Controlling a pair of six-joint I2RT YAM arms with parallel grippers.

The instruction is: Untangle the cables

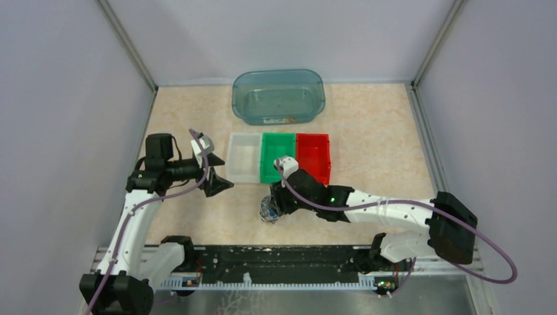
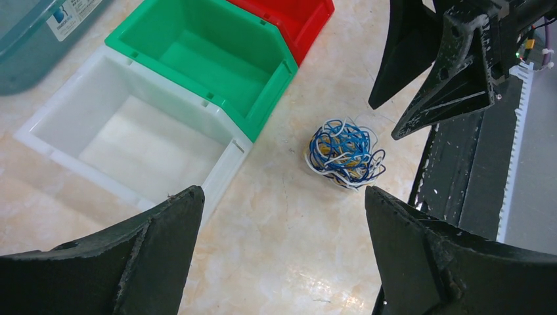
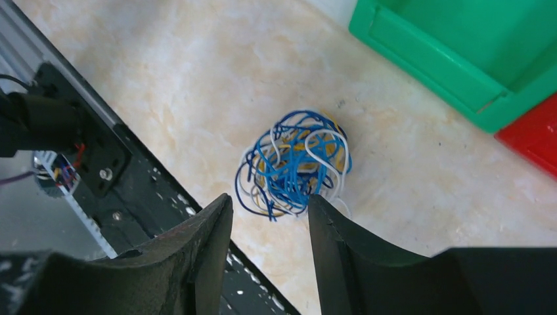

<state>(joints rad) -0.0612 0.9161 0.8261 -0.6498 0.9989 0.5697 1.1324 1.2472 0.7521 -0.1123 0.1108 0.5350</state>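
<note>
The cables (image 3: pixel 292 164) sit in one tight ball on the tabletop (image 3: pixel 164 85), on the near side of the green bin (image 2: pixel 272 88), close to its front corner but not touching it. Blue strands make up most of the ball, with white loops over them and yellow-orange showing underneath.

My right claw (image 3: pixel 269 197) hangs just over the right edge of the ball, no farther from the green bin than the cables are. Its fingers are parted and grasp nothing, though the lowest blue loops reach toward the gap between them. My left claw (image 2: pixel 284 190) is spread wide and empty, off to the left of the green bin's front and well apart from the ball.

I judge these wires to be very light, soft and springy, with slick insulation. If I pinch the middle, the whole ball will likely lift as one lump. A better hold is a single loop that stands proud, such as the white loop (image 3: pixel 325 141) on the side of the ball facing the green bin. One claw should grip it firmly while the other pins or holds the remaining cables, then I should pull gently so nothing snaps back.
</note>
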